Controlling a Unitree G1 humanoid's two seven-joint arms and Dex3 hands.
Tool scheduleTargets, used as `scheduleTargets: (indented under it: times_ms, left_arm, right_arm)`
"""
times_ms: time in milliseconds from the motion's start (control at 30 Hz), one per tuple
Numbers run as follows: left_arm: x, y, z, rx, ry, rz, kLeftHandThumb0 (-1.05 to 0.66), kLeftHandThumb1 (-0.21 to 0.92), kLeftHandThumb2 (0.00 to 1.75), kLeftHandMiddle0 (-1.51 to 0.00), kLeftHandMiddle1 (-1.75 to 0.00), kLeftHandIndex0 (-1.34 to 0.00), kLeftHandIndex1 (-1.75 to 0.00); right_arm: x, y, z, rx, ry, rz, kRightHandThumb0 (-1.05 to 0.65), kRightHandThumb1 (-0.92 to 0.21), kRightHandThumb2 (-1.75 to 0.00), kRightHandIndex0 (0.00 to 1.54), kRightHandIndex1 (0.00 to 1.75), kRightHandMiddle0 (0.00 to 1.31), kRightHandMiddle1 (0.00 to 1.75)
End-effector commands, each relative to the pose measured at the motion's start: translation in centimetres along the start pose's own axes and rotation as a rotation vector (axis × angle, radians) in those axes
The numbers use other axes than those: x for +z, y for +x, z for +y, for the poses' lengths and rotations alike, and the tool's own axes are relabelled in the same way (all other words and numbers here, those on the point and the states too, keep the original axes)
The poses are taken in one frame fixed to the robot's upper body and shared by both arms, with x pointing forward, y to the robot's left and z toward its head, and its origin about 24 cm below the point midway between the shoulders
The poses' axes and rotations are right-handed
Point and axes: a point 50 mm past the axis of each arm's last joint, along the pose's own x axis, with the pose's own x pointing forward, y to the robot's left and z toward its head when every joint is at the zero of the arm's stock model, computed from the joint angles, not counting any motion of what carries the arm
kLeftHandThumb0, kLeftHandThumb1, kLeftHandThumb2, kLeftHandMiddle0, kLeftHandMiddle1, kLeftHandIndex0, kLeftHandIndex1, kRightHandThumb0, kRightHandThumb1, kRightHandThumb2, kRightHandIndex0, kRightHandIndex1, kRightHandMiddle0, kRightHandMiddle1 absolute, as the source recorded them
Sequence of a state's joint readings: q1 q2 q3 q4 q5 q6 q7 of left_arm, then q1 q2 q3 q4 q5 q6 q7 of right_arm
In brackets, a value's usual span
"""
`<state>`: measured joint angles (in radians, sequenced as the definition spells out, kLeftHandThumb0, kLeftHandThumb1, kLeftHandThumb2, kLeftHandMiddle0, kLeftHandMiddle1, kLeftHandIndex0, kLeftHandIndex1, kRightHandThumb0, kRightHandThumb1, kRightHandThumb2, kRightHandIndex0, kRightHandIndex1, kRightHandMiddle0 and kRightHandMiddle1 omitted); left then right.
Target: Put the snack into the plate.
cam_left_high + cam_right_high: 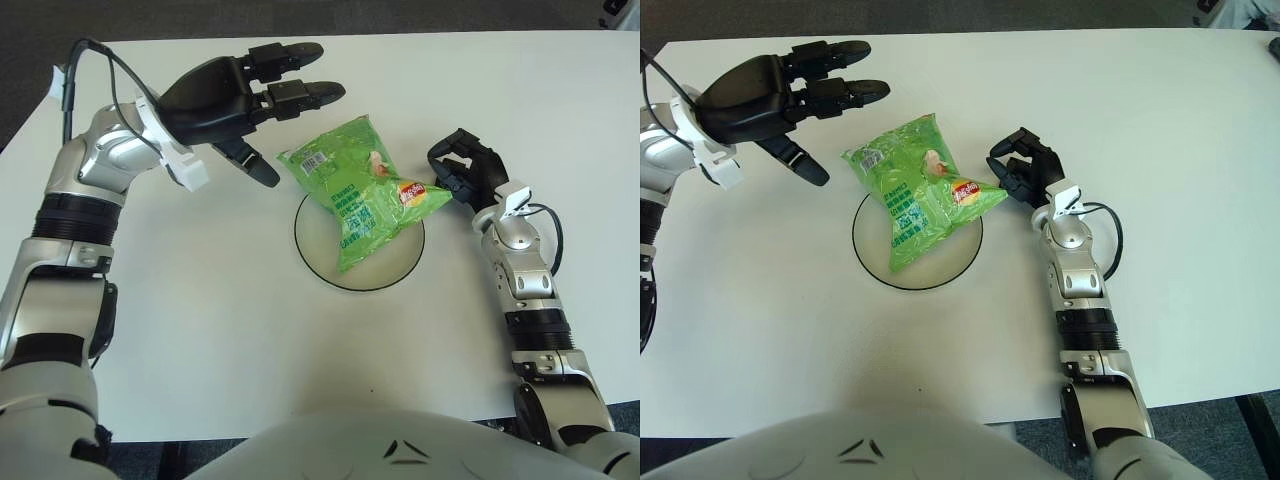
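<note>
A green snack bag lies across a clear round plate in the middle of the white table, its upper left end hanging over the rim. My left hand hovers just up and left of the bag, fingers spread wide and holding nothing. My right hand is right beside the bag's right corner, fingers loosely bent in a C shape towards the bag, with nothing between them.
The white table surrounds the plate, with its far edge at the top and dark floor beyond. A cable loops beside my right wrist.
</note>
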<state>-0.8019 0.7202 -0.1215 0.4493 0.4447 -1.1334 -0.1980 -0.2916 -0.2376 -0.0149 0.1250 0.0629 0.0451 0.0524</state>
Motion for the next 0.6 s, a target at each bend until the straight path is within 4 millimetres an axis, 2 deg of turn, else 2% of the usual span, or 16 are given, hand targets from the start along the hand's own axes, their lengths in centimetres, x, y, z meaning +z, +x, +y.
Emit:
scheduleTargets:
  times_ms: [0, 267, 333, 433, 467, 500, 533, 567]
  left_arm:
    - [-1.0, -0.7, -0.8, 0.028, -0.073, 0.096, -0.44, 0.92, 0.25, -0.67, -0.07, -0.59, -0.11]
    - [-2.7, -2.9, -3.9, 0.15, -0.207, 0.343, -0.47, 0.92, 0.25, -0.84, -0.07, -0.7, -0.12]
    - [-2.8, -3.7, -5.0, 0.224, -0.262, 0.405, -0.47, 0.92, 0.25, -0.87, -0.07, -0.71, -0.12]
    - [-1.9, -4.7, -8.5, 0.482, -0.473, 0.506, -0.44, 0.92, 0.24, -0.95, -0.11, -0.78, -0.16]
    - [-1.6, -4.8, -9.2, 0.534, -0.515, 0.526, -0.42, 0.92, 0.23, -1.01, -0.14, -0.69, -0.6]
    - [-1.1, -4.9, -10.1, 0.593, -0.583, 0.551, -0.4, 0.92, 0.23, -1.01, -0.18, -0.66, -0.76]
    - [-0.9, -5.0, -10.6, 0.634, -0.63, 0.568, -0.26, 0.92, 0.18, -0.92, -0.52, -0.61, -0.93]
    - [-0.5, -5.0, -11.2, 0.667, -0.684, 0.584, -0.17, 0.92, 0.15, -0.86, -0.75, -0.57, -1.04]
  right_arm:
    - [-7.9, -3.8, 0.8, 0.034, -0.009, 0.391, -0.37, -0.92, -0.25, 0.86, 1.61, 0.5, 1.44]
    - [-7.9, -3.9, 0.9, 0.034, -0.008, 0.385, -0.37, -0.92, -0.25, 0.86, 1.61, 0.5, 1.44]
    - [-7.9, -3.9, 0.8, 0.032, -0.005, 0.383, -0.37, -0.92, -0.25, 0.86, 1.61, 0.5, 1.44]
    - [-7.8, -3.9, 0.8, 0.025, 0.004, 0.371, -0.37, -0.92, -0.25, 0.87, 1.62, 0.49, 1.45]
    - [-7.8, -3.9, 0.8, 0.023, 0.006, 0.368, -0.37, -0.92, -0.25, 0.87, 1.63, 0.49, 1.45]
    - [-7.8, -3.9, 0.7, 0.021, 0.009, 0.363, -0.37, -0.92, -0.25, 0.88, 1.63, 0.49, 1.45]
    - [-7.8, -3.9, 0.7, 0.019, 0.01, 0.359, -0.37, -0.92, -0.25, 0.88, 1.64, 0.49, 1.45]
    - [-7.7, -3.9, 0.7, 0.016, 0.012, 0.356, -0.37, -0.92, -0.26, 0.88, 1.65, 0.49, 1.45]
